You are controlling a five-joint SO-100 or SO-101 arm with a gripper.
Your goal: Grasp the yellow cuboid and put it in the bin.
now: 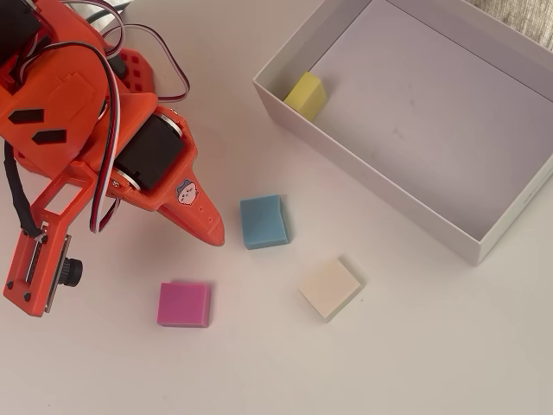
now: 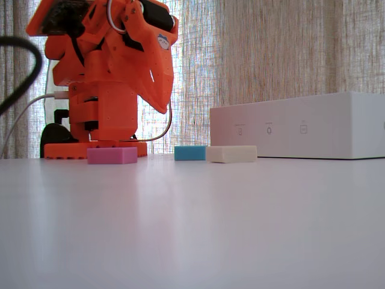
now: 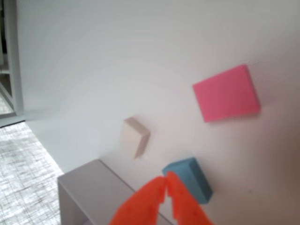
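Arm (image 1: 95, 147) was seen folded back over its base in the overhead view, well clear of the bin (image 1: 346, 147), with the gripper (image 1: 212, 232) pointing down toward the table. In the wrist view the two orange fingertips (image 3: 165, 183) were pressed together with nothing between them.

The yellow cuboid (image 1: 305, 95) lay inside the bin, tucked into the corner nearest the arm and touching the wall. Three other blocks were left on the table outside the bin: a blue block (image 1: 263, 221) between the gripper tip and the bin, a cream block (image 1: 330, 287) just off the bin's long wall, and a pink block (image 1: 184, 304) farthest from the bin.

In the fixed view the bin (image 2: 301, 125) was shown only as a white side wall, so the cuboid was hidden there; only the overhead view showed it.
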